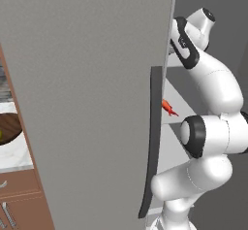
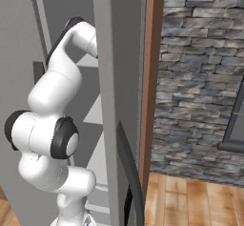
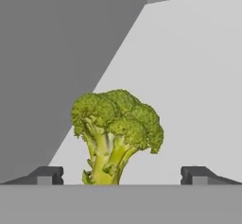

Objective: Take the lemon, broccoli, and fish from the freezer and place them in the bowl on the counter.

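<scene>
Hand view: gripper (image 3: 121,176) wide open, holding nothing; broccoli (image 3: 116,135) on the white freezer shelf (image 3: 198,86) between and just ahead of the tips. Left base view: arm reaches past the open freezer (image 1: 92,103) door; fish (image 1: 168,107) on a shelf behind the handle (image 1: 152,141), bowl (image 1: 9,128) on the bench (image 1: 17,154) at far left. Right base view: arm in the freezer, stone wall (image 2: 200,77) to the right.

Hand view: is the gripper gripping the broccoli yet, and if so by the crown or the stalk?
Nothing is held. The gripper is open, its fingertips apart from the broccoli.
</scene>
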Available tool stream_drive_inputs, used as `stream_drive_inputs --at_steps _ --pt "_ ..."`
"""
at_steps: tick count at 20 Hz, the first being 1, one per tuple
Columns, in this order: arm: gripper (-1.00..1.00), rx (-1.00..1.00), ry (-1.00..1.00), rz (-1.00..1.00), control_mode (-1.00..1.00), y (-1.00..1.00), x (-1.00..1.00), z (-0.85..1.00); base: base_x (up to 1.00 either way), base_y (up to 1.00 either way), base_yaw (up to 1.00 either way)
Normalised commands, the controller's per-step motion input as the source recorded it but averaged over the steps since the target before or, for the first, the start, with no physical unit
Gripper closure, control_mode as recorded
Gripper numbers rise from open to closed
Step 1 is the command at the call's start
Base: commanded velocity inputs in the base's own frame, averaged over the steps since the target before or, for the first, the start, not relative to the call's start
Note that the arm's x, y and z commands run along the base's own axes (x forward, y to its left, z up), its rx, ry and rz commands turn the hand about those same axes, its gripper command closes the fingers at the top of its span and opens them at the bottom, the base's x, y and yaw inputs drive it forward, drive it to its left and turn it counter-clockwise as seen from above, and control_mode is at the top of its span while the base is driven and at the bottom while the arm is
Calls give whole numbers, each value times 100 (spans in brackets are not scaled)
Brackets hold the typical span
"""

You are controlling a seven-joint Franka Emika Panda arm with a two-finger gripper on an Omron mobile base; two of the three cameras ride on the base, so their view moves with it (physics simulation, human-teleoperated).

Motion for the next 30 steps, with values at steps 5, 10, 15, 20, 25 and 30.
stream_drive_inputs --at_steps 5,10,15,20,25,30 --pt "100 0 0 0 -100 20 5 -53 0 0 0" --pt "100 0 -2 0 -100 1 4 -49 0 0 0" --pt "100 0 -1 0 -100 0 6 -27 0 0 0" --pt "100 0 -8 0 -100 -5 -7 -5 0 0 0" --pt "100 -12 -5 0 -100 0 -27 -44 0 0 0" --pt "100 -12 0 0 -100 0 -20 -70 0 0 0"
